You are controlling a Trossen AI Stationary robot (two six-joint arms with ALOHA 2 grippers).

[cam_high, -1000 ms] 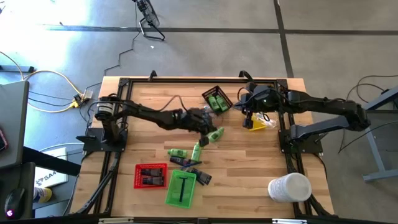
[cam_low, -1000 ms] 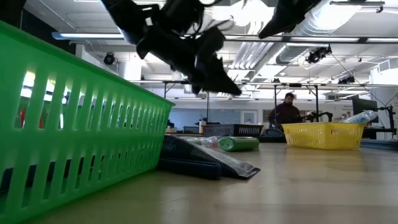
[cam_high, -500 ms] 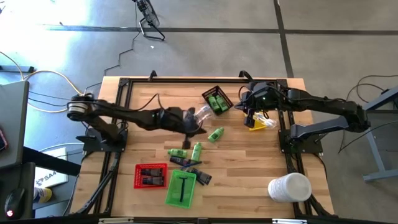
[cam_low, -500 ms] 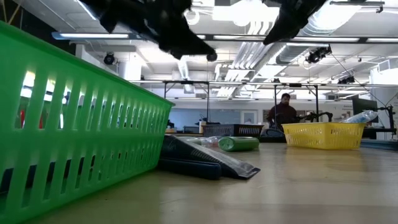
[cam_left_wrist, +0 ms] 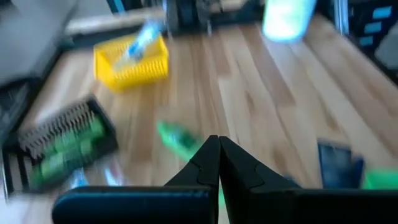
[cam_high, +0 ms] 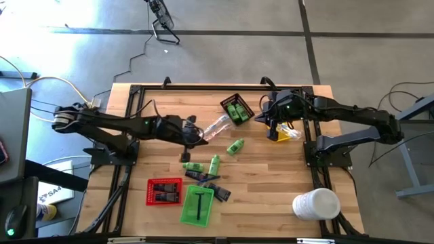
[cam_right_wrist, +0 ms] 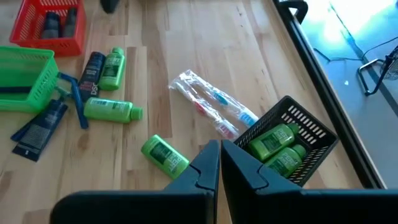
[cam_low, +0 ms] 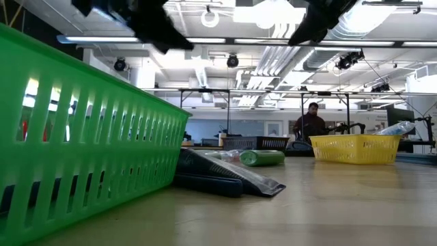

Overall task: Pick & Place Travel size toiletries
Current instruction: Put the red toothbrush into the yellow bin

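Over the table's middle, the left gripper (cam_high: 194, 136) is hovering with fingers (cam_left_wrist: 205, 163) pressed together, holding nothing, beside the clear-wrapped sticks (cam_high: 215, 127). The right gripper (cam_high: 270, 120), fingers also together, is waiting above the yellow tray (cam_high: 279, 134).

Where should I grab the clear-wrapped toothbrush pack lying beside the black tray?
Probably across the middle of the toothbrush pack, from straight above. It lies flat and long on the table, its narrow width suiting a two-finger pinch, with the black tray crowding only one end.
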